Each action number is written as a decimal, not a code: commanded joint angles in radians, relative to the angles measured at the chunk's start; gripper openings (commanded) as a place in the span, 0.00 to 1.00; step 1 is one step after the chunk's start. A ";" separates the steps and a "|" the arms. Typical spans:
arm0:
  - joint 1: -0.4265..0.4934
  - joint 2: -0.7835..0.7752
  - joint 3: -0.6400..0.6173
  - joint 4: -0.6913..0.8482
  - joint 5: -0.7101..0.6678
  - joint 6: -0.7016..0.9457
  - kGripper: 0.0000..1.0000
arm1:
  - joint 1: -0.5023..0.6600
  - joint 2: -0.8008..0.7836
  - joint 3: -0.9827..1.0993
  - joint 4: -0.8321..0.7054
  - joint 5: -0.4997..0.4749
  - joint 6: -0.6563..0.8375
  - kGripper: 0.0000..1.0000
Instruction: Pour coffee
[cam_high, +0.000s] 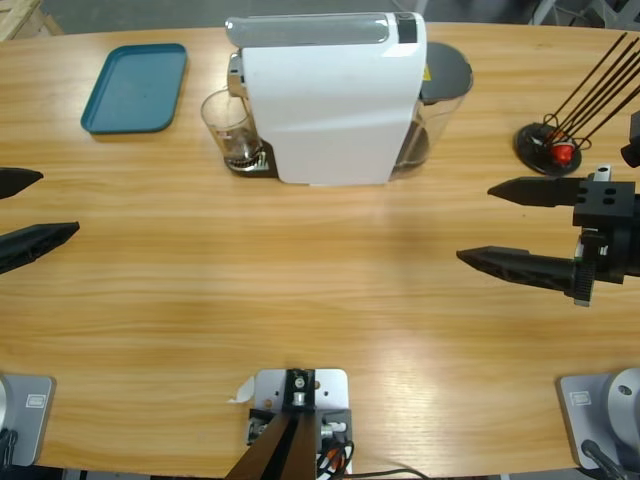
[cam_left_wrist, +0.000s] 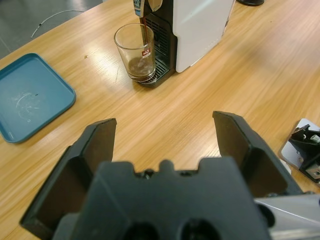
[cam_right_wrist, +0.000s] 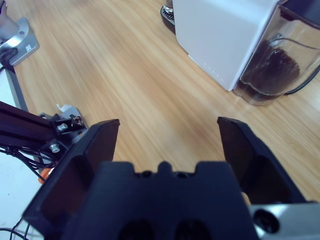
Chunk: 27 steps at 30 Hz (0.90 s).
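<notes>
The left arm's black two-jawed gripper (cam_high: 25, 212) reaches in from the left edge of the long wooden table (cam_high: 300, 290), its tapered jaws spread wide apart and pointing toward the middle, nothing between them. The right arm's black two-jawed gripper (cam_high: 490, 224) comes in from the right edge, tilted down over the wood, jaws likewise parted and empty, pointing left.

The white machine (cam_right_wrist: 225, 40) is running off the right wrist view's top edge; at 9 o'clock in the high view, the left arm is reaching into sight.
</notes>
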 joint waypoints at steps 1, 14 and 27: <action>0.006 -0.007 0.037 -0.014 0.004 -0.018 0.83 | 0.007 0.017 0.030 0.005 0.007 0.013 0.87; 0.006 0.000 0.037 -0.016 0.004 -0.021 0.83 | 0.007 0.022 0.030 0.005 0.014 0.013 0.87; 0.006 0.000 0.037 -0.016 -0.002 -0.021 0.83 | 0.007 0.030 0.029 0.005 0.016 0.013 0.87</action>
